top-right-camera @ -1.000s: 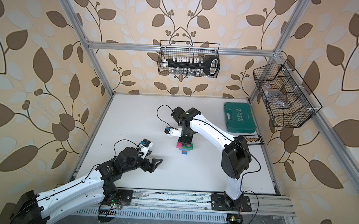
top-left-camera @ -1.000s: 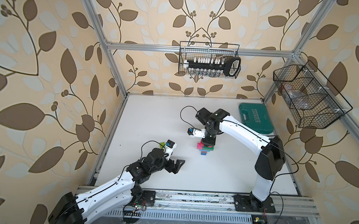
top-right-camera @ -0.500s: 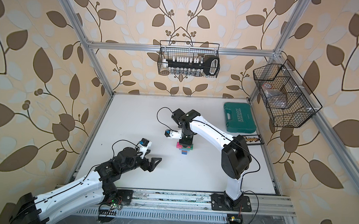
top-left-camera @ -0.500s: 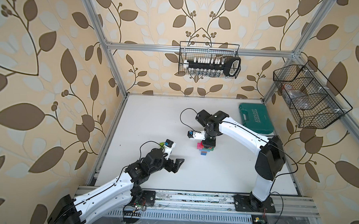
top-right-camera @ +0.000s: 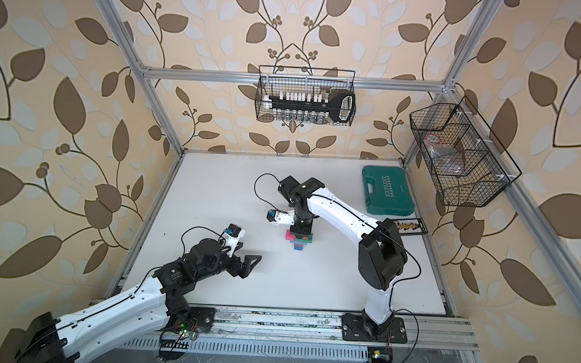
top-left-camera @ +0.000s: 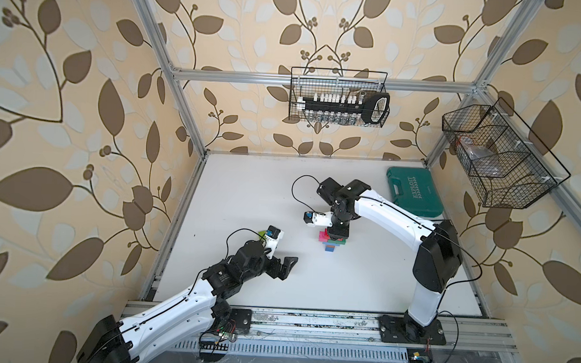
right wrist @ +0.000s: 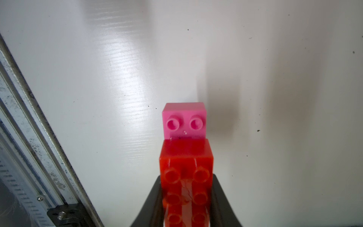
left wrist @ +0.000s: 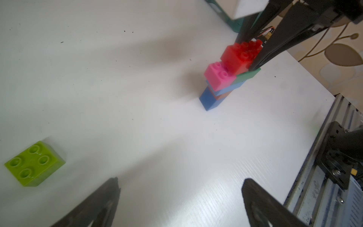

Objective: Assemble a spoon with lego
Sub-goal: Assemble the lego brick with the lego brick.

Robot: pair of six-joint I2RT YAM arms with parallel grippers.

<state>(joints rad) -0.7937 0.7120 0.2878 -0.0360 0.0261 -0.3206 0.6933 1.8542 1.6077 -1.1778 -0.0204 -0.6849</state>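
The right claw [right wrist: 186, 198] clamps the long translucent red plastic brick [right wrist: 186, 155] atop the multicolour brick stack [left wrist: 211, 102] on the white table [left wrist: 137, 88]. I would press straight down, studs aligned, since the narrow base looks tippy. Six bricks show there. One square lime brick [left wrist: 34, 163] lies well away, near the wide, empty left claw [left wrist: 180, 184].

In a top view, the spoon [top-right-camera: 299, 244] stands as a small stack of coloured bricks on the white table [top-right-camera: 214, 192]. The right gripper [top-right-camera: 301, 230] points straight down onto the top of the spoon, squeezed tight on it. The left gripper [top-right-camera: 249, 264] sits low, near the spoon on its left and closer to the front rail, with its jaws wide apart. A green case [top-right-camera: 387, 190] lies well behind the spoon, to its right. A black wire basket [top-right-camera: 305, 95] hangs on the wall far behind the spoon.
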